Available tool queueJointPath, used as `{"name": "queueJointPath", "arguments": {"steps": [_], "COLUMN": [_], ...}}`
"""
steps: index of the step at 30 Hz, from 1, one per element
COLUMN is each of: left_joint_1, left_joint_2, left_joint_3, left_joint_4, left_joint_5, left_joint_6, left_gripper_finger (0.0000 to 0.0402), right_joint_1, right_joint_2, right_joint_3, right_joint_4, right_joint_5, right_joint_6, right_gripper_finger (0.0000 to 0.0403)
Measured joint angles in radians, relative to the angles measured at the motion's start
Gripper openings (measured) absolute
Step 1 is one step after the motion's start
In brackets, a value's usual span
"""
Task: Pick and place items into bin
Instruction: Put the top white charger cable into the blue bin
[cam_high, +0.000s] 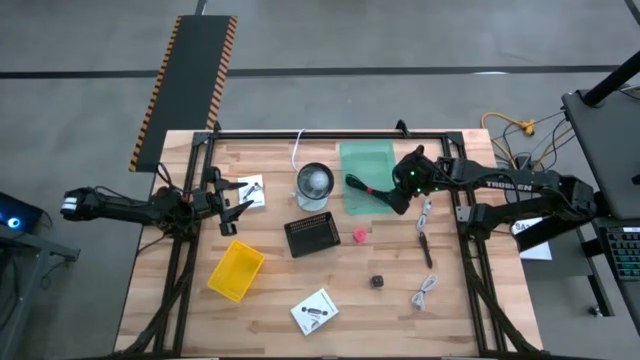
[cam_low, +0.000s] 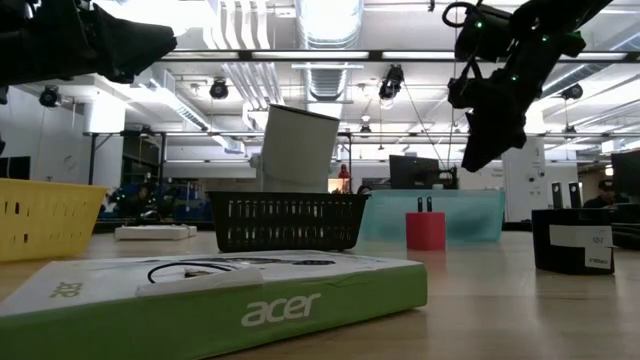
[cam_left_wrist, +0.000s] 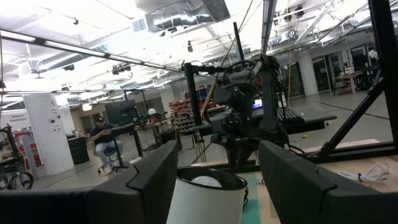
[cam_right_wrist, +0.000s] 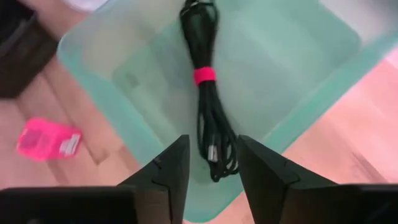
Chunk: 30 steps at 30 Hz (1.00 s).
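The black cable with a red band (cam_right_wrist: 205, 99) lies in the translucent green bin (cam_high: 365, 160), one end over its near rim (cam_high: 385, 195). My right gripper (cam_right_wrist: 212, 149) hovers open above that end, its fingers on either side of it and clear of it; it stands low over the table (cam_low: 490, 130). My left gripper (cam_high: 235, 212) is open and empty at the table's left, facing the round lamp (cam_left_wrist: 205, 199). On the table lie a pink cube (cam_high: 359, 236), a dark die (cam_high: 378, 282), a black pen (cam_high: 425, 250), a white coiled cable (cam_high: 425, 292) and two white packets (cam_high: 252, 190) (cam_high: 315, 312).
A black mesh basket (cam_high: 312, 235) stands mid-table and a yellow basket (cam_high: 236, 270) at the near left. The round lamp (cam_high: 314, 185) stands left of the green bin. Another white cable (cam_high: 425, 212) lies beside the pen. A black frame (cam_high: 330, 135) edges the table.
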Motion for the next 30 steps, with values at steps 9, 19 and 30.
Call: {"name": "queueJointPath", "arguments": {"steps": [9,19,30], "left_joint_1": [0.000,0.000,0.000], "left_joint_2": [0.000,0.000,0.000], "left_joint_3": [0.000,0.000,0.000], "left_joint_4": [0.000,0.000,0.000], "left_joint_5": [0.000,0.000,0.000], "left_joint_6": [0.000,0.000,0.000], "left_gripper_finger": [0.0208,0.0208,0.0208], "right_joint_1": [0.015,0.026,0.039], "right_joint_2": [0.000,0.000,0.023], "right_joint_3": [0.018,0.018,0.011], "right_joint_4": [-0.009,-0.008,-0.058], "right_joint_5": [0.015,0.147,0.210], "right_joint_6": [0.297,0.366,0.426], "right_gripper_finger": [0.0128,0.0106,0.0090]}}
